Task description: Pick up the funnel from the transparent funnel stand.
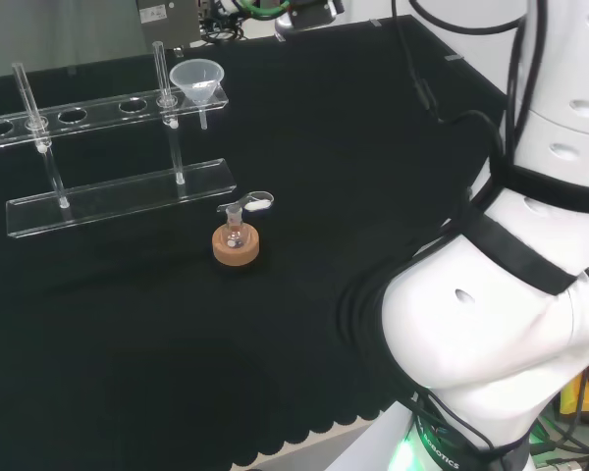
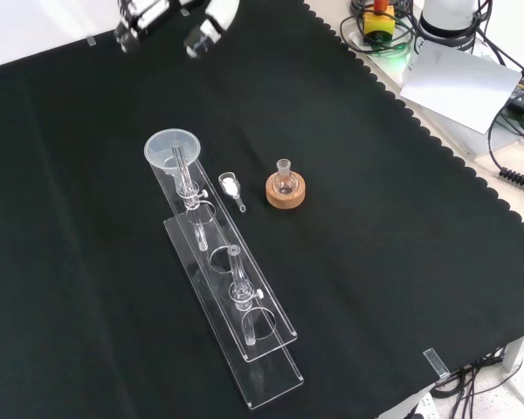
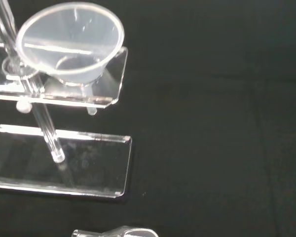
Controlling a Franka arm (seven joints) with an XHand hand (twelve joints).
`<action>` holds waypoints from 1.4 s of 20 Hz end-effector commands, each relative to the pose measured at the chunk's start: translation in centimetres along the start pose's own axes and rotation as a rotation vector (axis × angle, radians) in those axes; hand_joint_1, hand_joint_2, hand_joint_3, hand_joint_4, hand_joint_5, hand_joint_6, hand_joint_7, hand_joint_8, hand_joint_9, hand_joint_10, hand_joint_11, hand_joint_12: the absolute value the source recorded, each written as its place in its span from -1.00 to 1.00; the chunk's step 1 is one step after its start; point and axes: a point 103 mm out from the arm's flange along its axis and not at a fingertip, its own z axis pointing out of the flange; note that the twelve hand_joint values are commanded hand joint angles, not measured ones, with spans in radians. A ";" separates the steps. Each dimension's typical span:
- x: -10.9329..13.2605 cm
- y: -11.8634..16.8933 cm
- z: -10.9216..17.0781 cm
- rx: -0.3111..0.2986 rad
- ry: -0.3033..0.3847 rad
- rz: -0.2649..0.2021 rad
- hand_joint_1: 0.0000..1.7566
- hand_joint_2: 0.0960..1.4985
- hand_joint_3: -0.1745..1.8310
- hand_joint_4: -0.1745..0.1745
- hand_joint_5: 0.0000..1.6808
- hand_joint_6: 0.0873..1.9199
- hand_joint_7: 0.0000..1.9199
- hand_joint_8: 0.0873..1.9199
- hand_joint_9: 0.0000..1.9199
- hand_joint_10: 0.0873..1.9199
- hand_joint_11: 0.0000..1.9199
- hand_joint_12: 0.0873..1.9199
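A bench [image 2: 402,262] covered in black cloth is shown from above and from behind the arm; in the front view the hand [image 2: 179,19] is seen at the far edge of the bench, above the cloth, well apart from all the ware; its black and white fingers [image 2: 203,35] point down and hang relaxed, spread apart, with nothing grasped between them.

The funnel [image 2: 173,150] is seated in the end hole of the transparent funnel stand [image 2: 244,336], at the end of the stand nearest the hand; its wide clear cone is held upright on the upper shelf and its stem passes down through the hole, as the head view shows [image 1: 198,80]; in the wrist view the funnel [image 3: 71,42] is seen resting at the shelf's end, beside a clear upright post.

The stand is laid long across the middle of the bench, with its other holes left open; just beside the funnel end a small clear scoop [image 2: 231,188] with something white in it is laid on the cloth; next to it a small glass flask [image 2: 285,179] is set upright in a cork ring [image 2: 286,194].
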 end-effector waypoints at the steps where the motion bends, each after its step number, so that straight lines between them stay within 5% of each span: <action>1: 1.9 2.0 1.4 0.038 -0.047 -0.047 -0.87 0.54 -0.56 -0.14 -0.75 -1.00 -0.99 -0.57 -0.87 -0.38 -1.00 0.37; 8: 3.0 3.0 2.1 0.089 -0.061 -0.051 -0.52 0.32 -0.63 -0.20 -0.71 -1.00 -0.94 -0.37 -0.74 -0.27 -0.90 0.48; 13: 3.4 3.6 2.7 0.148 -0.057 -0.058 -0.45 0.25 -0.64 -0.13 -0.73 -1.00 -0.99 -0.33 -0.70 -0.26 -0.78 0.49; 22: 4.8 4.5 3.2 0.290 -0.092 -0.091 -0.47 0.03 -0.68 0.08 -0.93 -1.00 -1.00 -0.82 -0.96 -0.17 -0.75 0.59; 28: 5.5 4.5 3.3 0.264 -0.118 -0.108 -0.42 -0.05 -0.70 0.20 -1.00 -1.00 -1.00 -1.00 -1.00 -0.13 -0.68 0.60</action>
